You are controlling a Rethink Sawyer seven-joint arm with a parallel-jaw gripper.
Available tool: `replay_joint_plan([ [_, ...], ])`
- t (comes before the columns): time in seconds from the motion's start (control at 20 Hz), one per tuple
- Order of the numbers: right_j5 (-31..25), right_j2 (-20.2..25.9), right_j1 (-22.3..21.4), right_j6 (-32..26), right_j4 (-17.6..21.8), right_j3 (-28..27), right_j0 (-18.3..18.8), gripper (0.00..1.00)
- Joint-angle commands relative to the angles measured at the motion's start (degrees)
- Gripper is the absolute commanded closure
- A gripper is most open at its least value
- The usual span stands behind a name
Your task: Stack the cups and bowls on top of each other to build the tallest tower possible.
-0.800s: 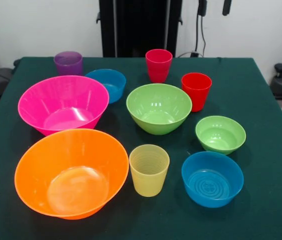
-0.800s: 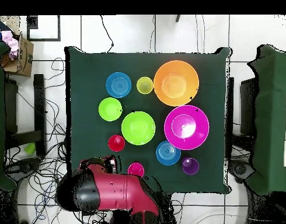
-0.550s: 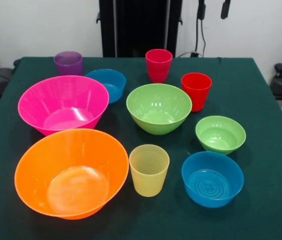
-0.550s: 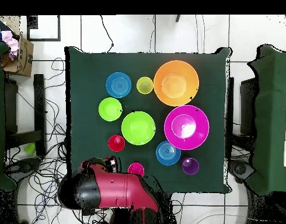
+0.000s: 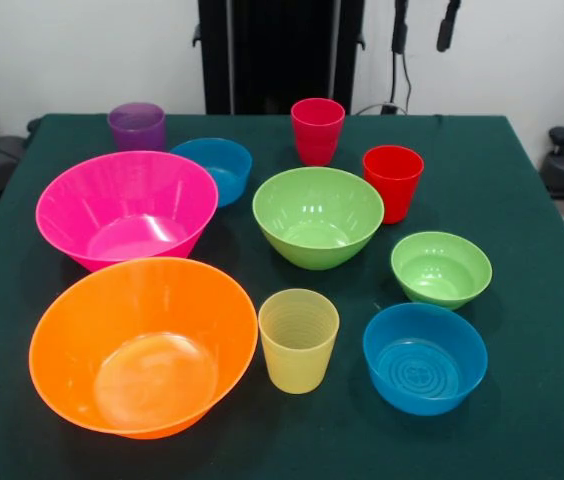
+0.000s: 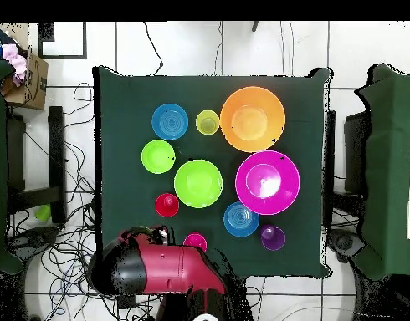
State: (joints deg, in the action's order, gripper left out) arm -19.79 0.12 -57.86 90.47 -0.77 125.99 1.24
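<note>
a: what do i have on the table [image 5: 522, 200] right now?

b: from the front i see ten pieces, all standing apart on the dark green cloth, nothing nested. at the back, the purple cup [image 5: 136, 126], a blue bowl [image 5: 214, 166] just beside it, and the pinkish-red cup [image 5: 317, 130]. in the middle row, the hot pink bowl [image 5: 126, 208], the medium green bowl [image 5: 318, 216] and the bright red cup [image 5: 393, 182]. nearest the camera, the orange bowl [image 5: 143, 345], the ribbed yellow cup [image 5: 298, 339], a second blue bowl [image 5: 425, 357], with the small green bowl [image 5: 441, 268] just behind it.

a: and from above?

b: the overhead view gives me the spacing: every rim is a separate circle, and the orange bowl [image 6: 253, 119] and hot pink bowl [image 6: 268, 182] nearly touch. it also shows the arm [image 6: 162, 272], which the front view barely catches. only the front view shows the ribs on the yellow cup and how tall each piece stands.

a: how is the arm posed?

b: it is folded low at the table's edge by the base, its red and black body lying sideways, partly over the pinkish-red cup [image 6: 195, 242]. in the front view i see two dark tips of the gripper [image 5: 423, 24] at the top edge, above the table's back. its fingers are released, not clenched.
</note>
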Motion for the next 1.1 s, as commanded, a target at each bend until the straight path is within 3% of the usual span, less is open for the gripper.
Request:
replay_joint_plan([
  [0.05, 5.93, 0.92, 10.15, 9.75, 1.85, -0.25, 0.02, 0.0],
  [0.35, 6.81, -0.29, 13.23, 9.34, 1.71, -2.57, -0.7, 0.0],
  [1.1, 7.16, -1.73, 15.48, 7.91, 1.78, -4.81, -0.81, 0.0],
])
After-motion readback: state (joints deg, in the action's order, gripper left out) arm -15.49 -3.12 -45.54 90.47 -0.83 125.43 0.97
